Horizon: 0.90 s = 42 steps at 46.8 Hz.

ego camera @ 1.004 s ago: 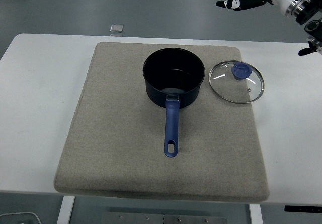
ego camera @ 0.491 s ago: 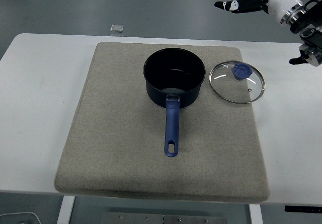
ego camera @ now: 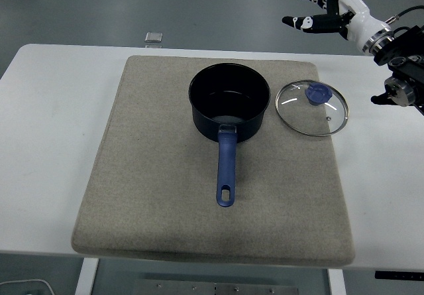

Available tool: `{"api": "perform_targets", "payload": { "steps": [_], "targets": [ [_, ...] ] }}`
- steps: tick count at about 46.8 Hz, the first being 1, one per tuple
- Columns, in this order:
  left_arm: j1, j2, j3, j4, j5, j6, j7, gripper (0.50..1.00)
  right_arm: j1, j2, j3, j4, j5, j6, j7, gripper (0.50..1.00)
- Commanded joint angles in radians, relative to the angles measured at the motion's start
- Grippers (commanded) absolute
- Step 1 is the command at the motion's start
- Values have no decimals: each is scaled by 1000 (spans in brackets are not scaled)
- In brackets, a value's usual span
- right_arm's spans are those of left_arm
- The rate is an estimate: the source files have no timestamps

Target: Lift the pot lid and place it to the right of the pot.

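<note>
Now the job looks almost done. On the left side of the white table (ego camera: 53,109) nothing has moved, and the left arm is not in the picture at all. The big grey mat (ego camera: 152,195) covers the middle of the table. The dark pot (ego camera: 229,103) sits on the mat with no lid on it, and its blue handle (ego camera: 226,169) points toward the near edge. Just to the right of the pot, the glass lid (ego camera: 311,108) lies flat on the mat, close to the mat's right edge. Its blue knob (ego camera: 317,93) faces up. Pot and lid are in the same spots as 1 second ago.

What has changed is the right hand (ego camera: 324,6). It has swung further into the picture at the top right, up high and well away from the lid. Its fingers are spread out and hold nothing. That tells me the lid is not being held and the arm is still moving.
</note>
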Motion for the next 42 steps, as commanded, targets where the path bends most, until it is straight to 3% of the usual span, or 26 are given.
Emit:
{"api": "perform_targets", "payload": {
  "steps": [1,24,42],
  "targets": [
    [0,0,0,0,1,0,0,1000,-4,7,0,-6,1,4,-34,913],
    [0,0,0,0,0,0,0,1000,-21,7,0,-10,-6,-7,-31,913],
    [0,0,0,0,0,0,0,1000,-64,47,58,-110,23,-6,-43,913]
  ]
}}
